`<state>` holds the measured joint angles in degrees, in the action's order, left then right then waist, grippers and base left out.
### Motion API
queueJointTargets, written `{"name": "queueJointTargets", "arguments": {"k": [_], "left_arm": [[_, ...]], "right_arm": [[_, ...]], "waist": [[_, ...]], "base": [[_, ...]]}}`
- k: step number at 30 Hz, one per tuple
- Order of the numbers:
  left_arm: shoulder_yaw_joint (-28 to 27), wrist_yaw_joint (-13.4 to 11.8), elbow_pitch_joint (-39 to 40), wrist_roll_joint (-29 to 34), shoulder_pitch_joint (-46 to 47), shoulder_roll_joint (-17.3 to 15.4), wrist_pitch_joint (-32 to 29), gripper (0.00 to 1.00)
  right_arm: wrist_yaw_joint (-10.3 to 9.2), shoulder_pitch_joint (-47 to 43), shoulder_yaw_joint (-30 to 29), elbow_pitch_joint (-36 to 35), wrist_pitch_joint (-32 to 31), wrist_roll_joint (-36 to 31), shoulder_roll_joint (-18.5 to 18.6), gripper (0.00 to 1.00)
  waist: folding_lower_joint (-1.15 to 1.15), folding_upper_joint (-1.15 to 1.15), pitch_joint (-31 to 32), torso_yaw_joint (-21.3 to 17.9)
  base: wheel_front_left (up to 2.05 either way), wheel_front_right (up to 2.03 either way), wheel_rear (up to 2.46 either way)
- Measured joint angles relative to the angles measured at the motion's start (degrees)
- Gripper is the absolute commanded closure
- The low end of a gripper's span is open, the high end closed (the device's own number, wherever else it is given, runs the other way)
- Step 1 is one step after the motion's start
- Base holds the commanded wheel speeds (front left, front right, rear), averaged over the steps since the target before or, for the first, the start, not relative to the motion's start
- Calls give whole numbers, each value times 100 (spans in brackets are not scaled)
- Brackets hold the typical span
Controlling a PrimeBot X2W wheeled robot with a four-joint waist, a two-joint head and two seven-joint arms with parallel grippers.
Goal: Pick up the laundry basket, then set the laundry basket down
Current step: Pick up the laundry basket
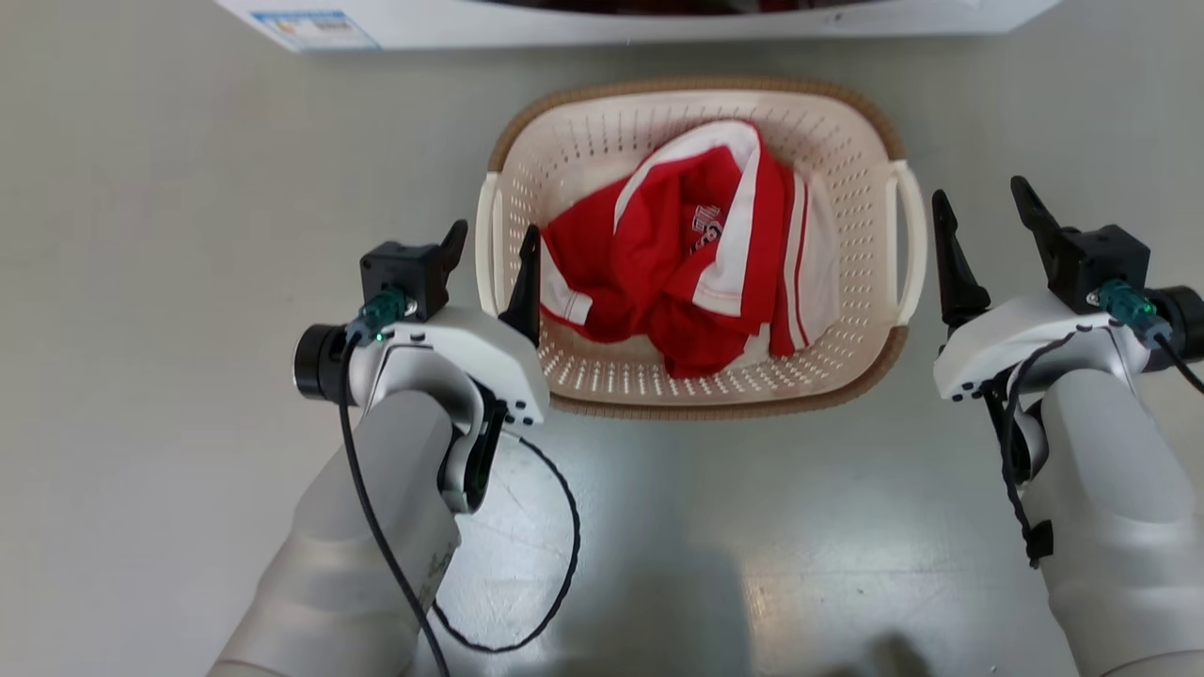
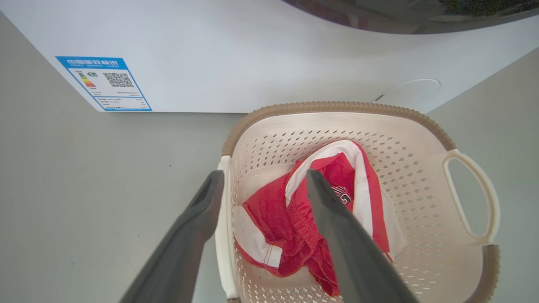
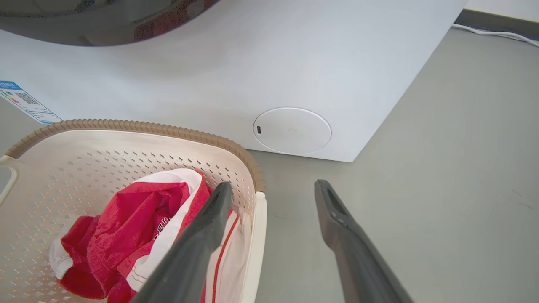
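The laundry basket, cream-white and perforated with a brown rim, stands on the grey floor with a red and white garment inside. My left gripper is open and straddles the basket's left loop handle, one finger outside and one over the inside. In the left wrist view that handle lies between the left gripper's fingers. My right gripper is open beside the right loop handle, a little apart from it. The right wrist view shows that handle between the right gripper's fingers.
A white washing machine stands close behind the basket, with a blue label and a round cover low on its front. A black cable loops from my left arm. Grey floor spreads to the right.
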<state>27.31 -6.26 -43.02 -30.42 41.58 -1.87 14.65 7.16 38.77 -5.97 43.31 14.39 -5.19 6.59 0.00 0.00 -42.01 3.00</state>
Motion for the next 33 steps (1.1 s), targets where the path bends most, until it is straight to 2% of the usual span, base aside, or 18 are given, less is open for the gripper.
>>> {"name": "queueJointTargets", "arguments": {"k": [7,33], "left_arm": [[248,-186,-308,-244,297,3,0,0],[348,-257,-754,-189,1028,11,0,0]], "right_arm": [[0,68,12,112,0,-44,36,0],[0,514,81,199,0,-132,68,0]], "waist": [[0,0,-344,23],[0,0,-1156,114]], "base": [[0,0,0],[0,0,0]]}}
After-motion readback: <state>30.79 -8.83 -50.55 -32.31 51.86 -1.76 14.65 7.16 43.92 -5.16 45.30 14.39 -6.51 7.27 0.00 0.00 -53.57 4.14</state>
